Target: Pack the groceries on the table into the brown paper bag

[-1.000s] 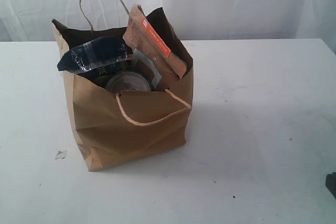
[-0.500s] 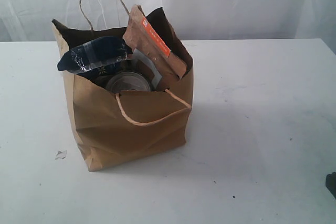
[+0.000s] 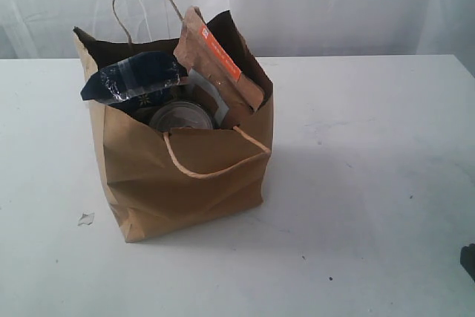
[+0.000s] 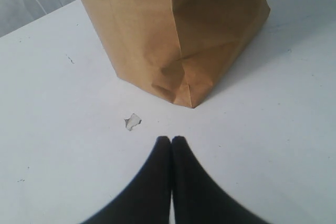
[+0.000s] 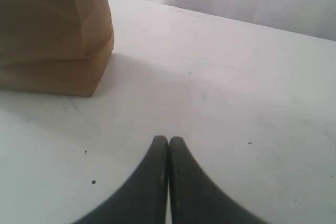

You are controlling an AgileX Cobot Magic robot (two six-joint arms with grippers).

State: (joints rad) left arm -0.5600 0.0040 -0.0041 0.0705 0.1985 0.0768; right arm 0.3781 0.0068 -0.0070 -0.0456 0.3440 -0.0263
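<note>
The brown paper bag stands upright on the white table. Out of its top poke the brown pouch with orange label and the dark-blue spaghetti packet; the pull-tab can's lid shows inside. Jar, carton and bottle are hidden. My left gripper is shut and empty, well above the table, back from the bag. My right gripper is shut and empty too, off to the side of the bag. A dark bit of the right arm shows at the exterior view's edge.
A small white crumb lies on the table by the bag's left corner, and the same crumb shows beyond my left fingertips. A white curtain hangs behind the table. Small dark specks dot the tabletop.
</note>
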